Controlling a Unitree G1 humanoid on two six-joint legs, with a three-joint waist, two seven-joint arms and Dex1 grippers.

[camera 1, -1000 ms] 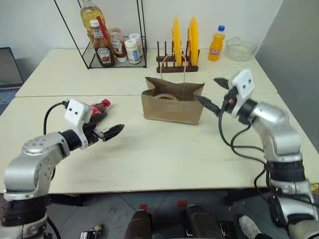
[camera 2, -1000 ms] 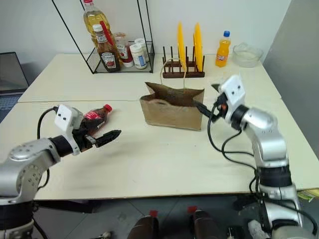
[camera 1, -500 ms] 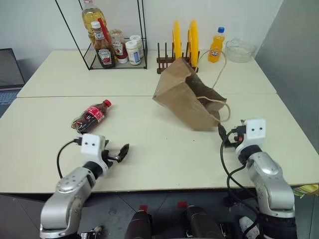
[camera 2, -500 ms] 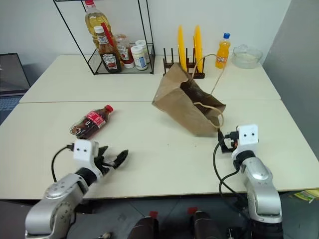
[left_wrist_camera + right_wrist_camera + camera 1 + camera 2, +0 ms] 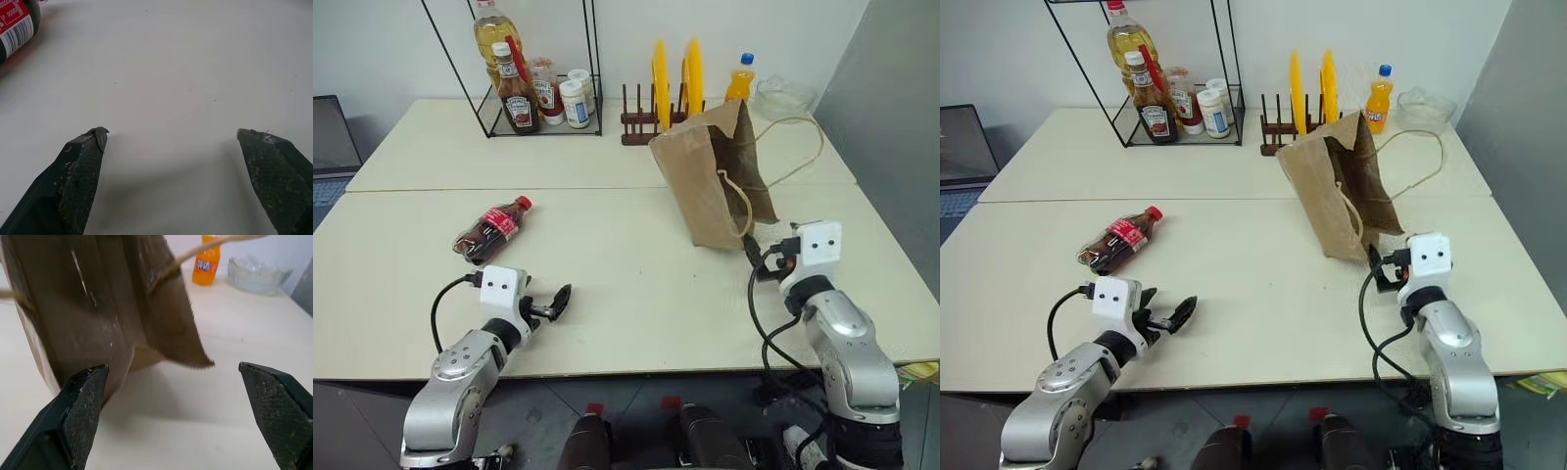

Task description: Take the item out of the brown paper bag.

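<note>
Small clear plastic cola bottle (image 5: 491,229) with dark liquid, red label and red cap: lying on its side on the pale tabletop (image 5: 636,294), left of centre, well apart from the crinkled brown kraft paper bag (image 5: 710,186). Bag now tipped up and leaning at right, cord handles flung loose, after sitting squarely a second ago. Left end effector (image 5: 551,303) lowered near the front edge, released and empty, no longer beside the bottle. Right end effector (image 5: 1383,271) just beside the bag's near corner, spread wide, grasping nothing. Extraction apparently complete; only retreat left.
</note>
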